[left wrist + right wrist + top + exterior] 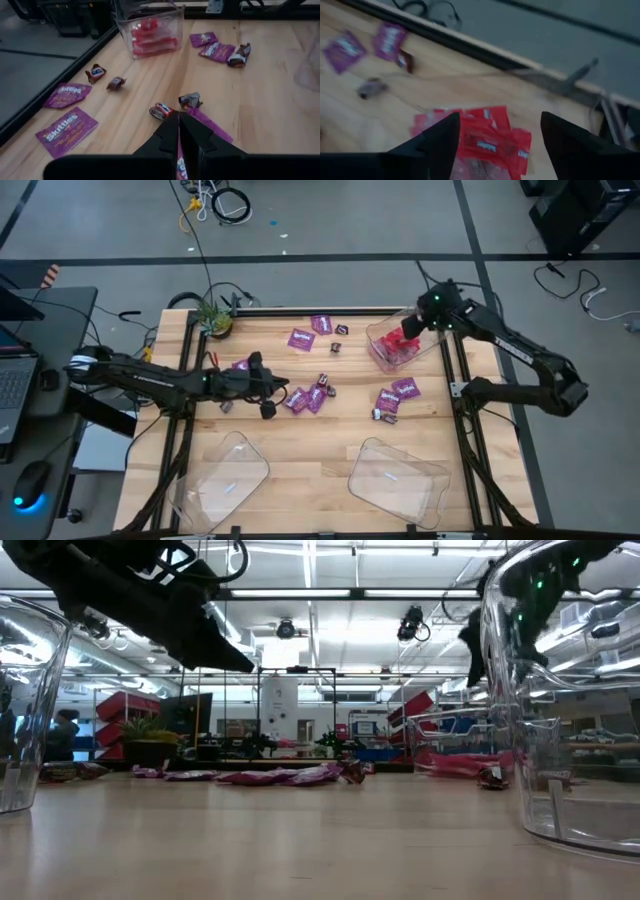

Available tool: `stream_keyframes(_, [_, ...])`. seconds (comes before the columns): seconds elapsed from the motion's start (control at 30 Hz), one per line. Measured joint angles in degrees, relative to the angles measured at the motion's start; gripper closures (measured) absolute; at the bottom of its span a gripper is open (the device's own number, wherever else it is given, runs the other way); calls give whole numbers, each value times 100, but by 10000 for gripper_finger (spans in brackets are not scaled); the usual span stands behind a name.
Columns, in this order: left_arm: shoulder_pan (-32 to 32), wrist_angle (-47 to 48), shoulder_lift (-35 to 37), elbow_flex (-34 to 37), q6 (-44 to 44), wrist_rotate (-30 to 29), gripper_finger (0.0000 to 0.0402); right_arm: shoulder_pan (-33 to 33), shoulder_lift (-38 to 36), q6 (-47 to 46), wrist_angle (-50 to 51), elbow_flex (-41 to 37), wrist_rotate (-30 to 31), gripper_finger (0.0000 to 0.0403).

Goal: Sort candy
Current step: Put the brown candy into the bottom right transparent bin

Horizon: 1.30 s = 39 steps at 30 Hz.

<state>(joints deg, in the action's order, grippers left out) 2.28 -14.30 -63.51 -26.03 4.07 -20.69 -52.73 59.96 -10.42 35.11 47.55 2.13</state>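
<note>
Candy sorting: my left end effector was shut on nothing above the purple packets, my right stood spread over the red ones.

My left end effector was closed and empty, well above the flat purple packets near the middle of the table, while my right end effector hung with fingers wide apart above the clear tray holding the red packets. More purple packets and small brown pieces lay scattered across the far half of the table, and two other clear trays sat at the near edge. I judged the packets light, thin and slick, their foil crinkling rather than resisting, so a flat one was best taken by a crimped end seam; the brown pieces looked firmer and better gripped across their middle.
</note>
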Motion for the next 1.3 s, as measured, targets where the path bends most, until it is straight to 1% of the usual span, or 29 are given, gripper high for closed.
stream_keyframes(0.1, [-4,647,70,-197,243,0,383,268,-233,114,151,267,2,153])
stream_keyframes(0.17, [-4,1030,68,-394,259,1,383,506,-327,228,246,337,2,176])
stream_keyframes(0.23, [-9,1374,70,-538,259,0,383,793,-382,269,271,341,0,210])
stream_keyframes(0.33, [-19,1599,68,-667,232,107,383,1328,-393,269,289,343,-2,279])
stream_keyframes(0.37, [-36,1572,70,-684,201,276,383,1538,-387,284,283,343,-4,304])
stream_keyframes(0.47, [-89,1493,151,-690,73,1123,383,2194,-384,338,170,343,-8,376])
stream_keyframes(0.5, [-106,1437,154,-698,69,1351,383,2412,-384,343,113,345,-9,389])
stream_keyframes(0.53, [-122,1437,150,-701,69,1518,383,2625,-384,334,67,345,-9,393])
stream_keyframes(0.6, [-149,1527,145,-694,70,1756,383,3062,-344,183,-67,345,-9,388])
stream_keyframes(0.67, [-153,1569,140,-694,68,1849,383,3472,-236,31,-167,345,40,387])
stream_keyframes(0.73, [-147,1667,130,-694,57,1796,383,3869,-55,-111,-338,345,246,391])
stream_keyframes(0.8, [-154,1705,125,-694,56,1591,383,4179,189,-201,-558,345,497,398])
stream_keyframes(0.87, [-165,1669,125,-694,85,1419,383,4416,479,-343,-886,345,693,401])
stream_keyframes(0.93, [-198,1678,125,-694,162,1384,383,4567,808,-531,-1293,345,714,400])
stream_keyframes(1.03, [-242,1680,125,-694,212,1365,383,4704,1360,-814,-1837,345,714,387])
stream_keyframes(1.1, [-269,1611,125,-659,206,1193,383,4748,1724,-928,-2159,345,713,373])
stream_keyframes(1.17, [-269,1047,125,-472,258,936,383,4778,2076,-987,-2443,345,715,355])
stream_keyframes(1.3, [-260,-398,125,140,231,1008,396,4784,2698,-1086,-2836,345,728,310])
